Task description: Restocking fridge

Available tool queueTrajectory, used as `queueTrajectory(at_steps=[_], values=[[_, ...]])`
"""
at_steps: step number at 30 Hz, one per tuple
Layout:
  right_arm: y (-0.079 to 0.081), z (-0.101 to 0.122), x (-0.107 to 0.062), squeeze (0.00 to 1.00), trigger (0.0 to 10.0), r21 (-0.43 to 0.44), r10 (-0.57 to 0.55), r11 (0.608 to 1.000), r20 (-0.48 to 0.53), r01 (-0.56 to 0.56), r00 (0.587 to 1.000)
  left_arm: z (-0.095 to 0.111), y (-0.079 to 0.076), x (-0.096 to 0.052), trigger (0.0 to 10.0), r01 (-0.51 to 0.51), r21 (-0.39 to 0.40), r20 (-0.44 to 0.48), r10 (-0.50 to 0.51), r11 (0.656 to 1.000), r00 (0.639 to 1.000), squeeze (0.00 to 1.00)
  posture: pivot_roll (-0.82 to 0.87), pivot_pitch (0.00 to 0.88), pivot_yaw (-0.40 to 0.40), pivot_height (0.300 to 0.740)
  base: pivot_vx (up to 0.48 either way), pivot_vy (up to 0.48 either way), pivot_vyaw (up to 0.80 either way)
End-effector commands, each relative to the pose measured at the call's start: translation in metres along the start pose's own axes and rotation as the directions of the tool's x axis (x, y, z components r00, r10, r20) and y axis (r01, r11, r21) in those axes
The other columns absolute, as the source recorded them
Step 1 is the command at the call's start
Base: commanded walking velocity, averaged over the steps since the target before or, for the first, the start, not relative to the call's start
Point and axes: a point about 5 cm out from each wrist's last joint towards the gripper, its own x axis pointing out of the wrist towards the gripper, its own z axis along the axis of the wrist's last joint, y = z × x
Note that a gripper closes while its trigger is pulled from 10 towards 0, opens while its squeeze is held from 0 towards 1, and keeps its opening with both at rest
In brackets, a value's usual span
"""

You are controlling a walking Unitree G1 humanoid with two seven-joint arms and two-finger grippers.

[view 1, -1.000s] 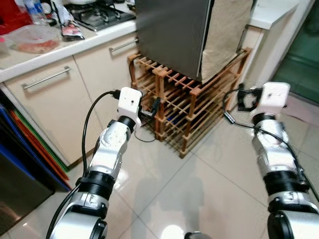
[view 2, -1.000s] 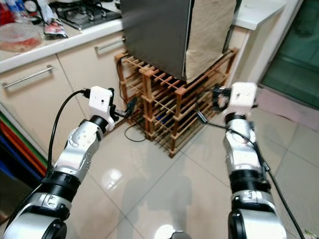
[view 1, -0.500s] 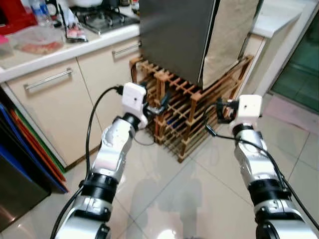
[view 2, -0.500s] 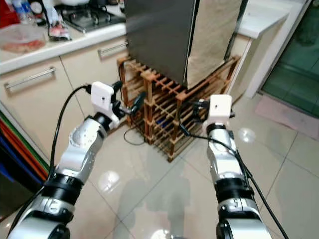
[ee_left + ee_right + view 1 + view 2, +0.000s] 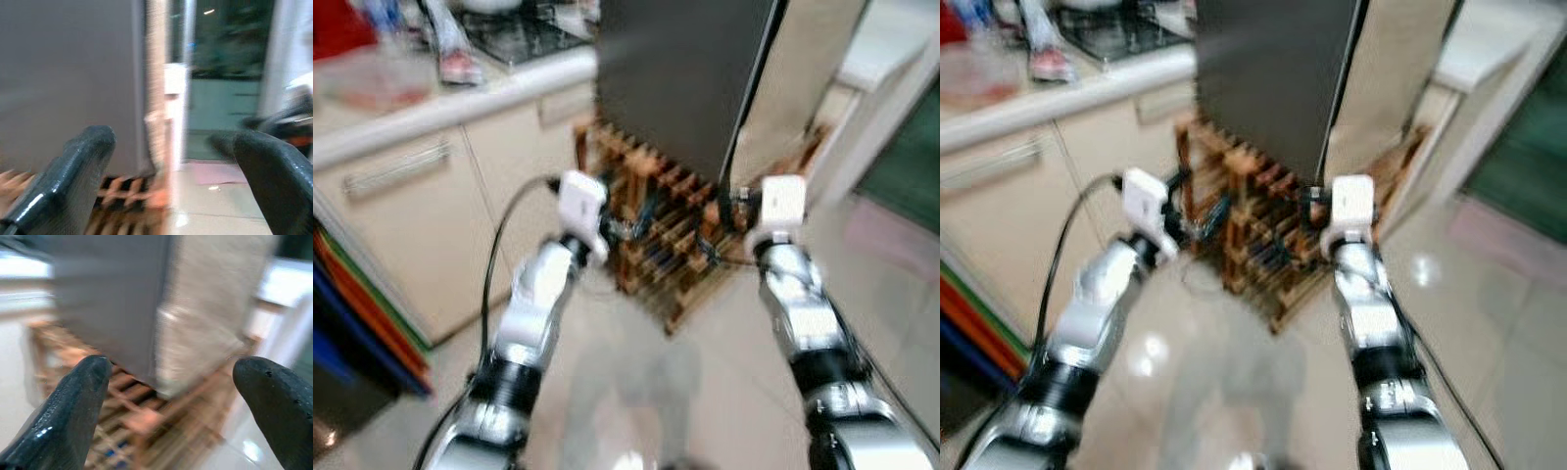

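The picture is blurred by motion. A dark grey fridge (image 5: 675, 78) stands shut on a wooden slatted rack (image 5: 666, 269), with a beige cloth (image 5: 808, 69) over its right side. My left gripper (image 5: 628, 223) is raised in front of the rack's left part, below the fridge's front face. My right gripper (image 5: 728, 211) is raised near the fridge's lower right corner. In the left wrist view the fingers (image 5: 73, 181) stand wide apart, empty, facing the fridge's grey side (image 5: 68, 83). In the right wrist view the fingers (image 5: 73, 406) are likewise spread with nothing between them, facing the fridge (image 5: 112, 303) and rack (image 5: 142, 421).
A kitchen counter (image 5: 460, 93) with a gas hob and clutter runs along the left, over cream cabinets (image 5: 401, 196). Coloured flat boards (image 5: 357, 323) lean at the far left. Glossy tile floor (image 5: 636, 392) lies before me. A green glass door (image 5: 901, 147) is at the right.
The camera has moved closer to the fridge and the picture has blurred. My right arm has swung left toward the fridge's corner. Both grippers stay open.
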Motion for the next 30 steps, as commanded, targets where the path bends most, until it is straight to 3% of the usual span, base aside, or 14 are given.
queueTrajectory(at_steps=[1,13,16,17,19,23,24,25,27,30], values=[[0.011,0.010,0.003,0.00,10.0,0.024,0.033,0.999,0.037,-0.034,0.999,0.004,0.012,-0.005,10.0,-0.018,0.021,-0.008,0.018,1.000,1.000,0.00,-0.05,0.000,-0.025,0.728,0.461,0.000,-0.45],[0.015,0.005,-0.002,0.00,10.0,0.030,0.034,0.999,0.046,-0.036,0.998,-0.007,0.026,-0.007,10.0,-0.107,0.055,-0.109,0.113,0.993,0.988,0.00,-0.04,0.000,-0.021,0.678,0.038,0.000,-0.45],[0.010,0.009,-0.006,0.00,10.0,0.032,-0.014,0.999,0.094,0.011,0.995,-0.014,0.044,-0.012,10.0,-0.248,0.098,-0.161,0.262,0.964,0.952,0.00,-0.04,0.000,-0.023,0.661,0.000,0.000,-0.45],[0.010,0.009,-0.006,0.00,10.0,0.032,-0.014,0.999,0.094,0.011,0.995,-0.014,0.044,-0.012,10.0,-0.248,0.098,-0.161,0.262,0.964,0.952,0.00,-0.04,0.000,-0.023,0.661,0.000,0.000,-0.45],[-0.001,0.006,-0.024,0.00,10.0,0.020,-0.045,0.999,0.130,0.042,0.991,-0.024,0.062,-0.023,10.0,-0.391,0.087,-0.218,0.401,0.916,0.890,0.00,-0.05,0.000,-0.023,0.649,0.000,0.000,-0.45],[-0.003,0.004,-0.030,0.00,10.0,0.016,-0.049,0.999,0.134,0.047,0.990,-0.027,0.067,-0.027,10.0,-0.424,0.088,-0.238,0.433,0.901,0.870,0.00,-0.05,0.000,-0.023,0.645,0.000,0.000,-0.45],[-0.005,0.000,-0.039,0.00,10.0,-0.009,-0.046,0.999,0.143,0.048,0.989,-0.031,0.071,-0.030,10.0,-0.455,0.110,-0.263,0.468,0.884,0.844,0.00,-0.06,0.000,-0.023,0.641,0.000,0.000,-0.45],[-0.010,-0.008,-0.065,0.00,10.0,-0.060,-0.043,0.997,0.158,0.053,0.986,-0.037,0.074,-0.032,10.0,-0.477,0.121,-0.291,0.491,0.870,0.821,0.00,-0.06,0.000,-0.017,0.632,0.000,0.000,-0.45],[-0.013,-0.013,-0.081,0.00,10.0,-0.088,-0.041,0.995,0.159,0.055,0.987,-0.037,0.073,-0.031,10.0,-0.465,0.131,-0.296,0.483,0.875,0.824,0.00,-0.07,0.000,-0.013,0.624,0.000,0.000,-0.45],[-0.014,-0.018,-0.092,0.00,10.0,-0.119,-0.030,0.992,0.145,0.047,0.989,-0.037,0.071,-0.027,10.0,-0.442,0.139,-0.298,0.463,0.886,0.835,0.00,-0.08,0.000,-0.004,0.616,0.000,0.000,-0.31]])
